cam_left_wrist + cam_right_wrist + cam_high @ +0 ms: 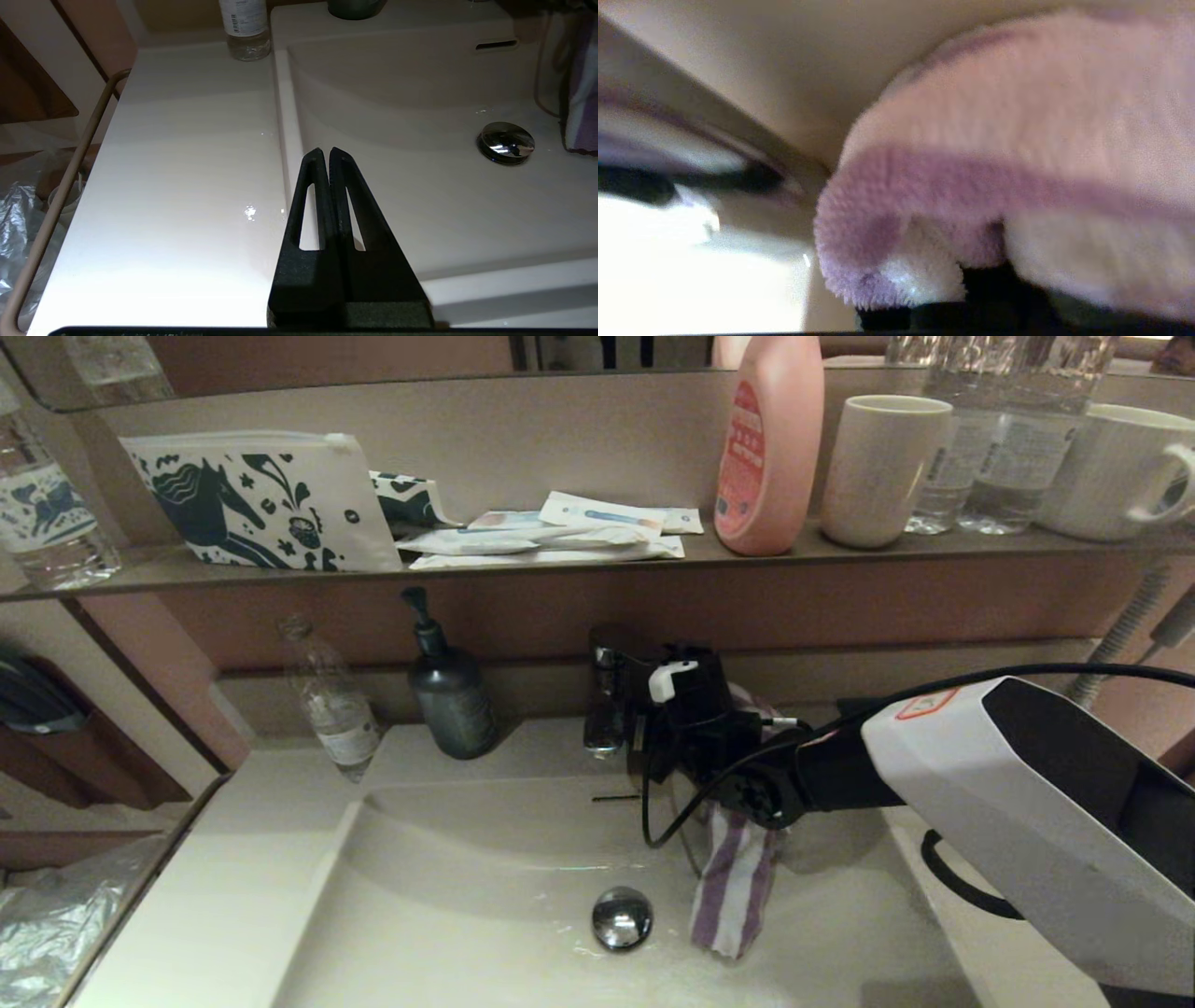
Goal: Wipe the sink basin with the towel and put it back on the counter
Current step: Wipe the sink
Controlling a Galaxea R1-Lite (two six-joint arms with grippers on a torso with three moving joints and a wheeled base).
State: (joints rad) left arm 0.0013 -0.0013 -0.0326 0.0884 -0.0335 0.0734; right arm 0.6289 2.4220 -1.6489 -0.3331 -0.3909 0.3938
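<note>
Currently the towel (733, 882) is held up by the right gripper (695, 761), clamped on its upper part; it hangs into the sink basin (485, 915), lower end just beside the drain plug (622, 917), near the faucet (605, 705). The left gripper (325, 156) is parked above the basin's left rim by the counter (187, 186), fingers pressed together, nothing held.

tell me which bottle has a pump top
The dark bottle on the counter left of the faucet; the clear bottle and pink bottle lack pumps.
</note>
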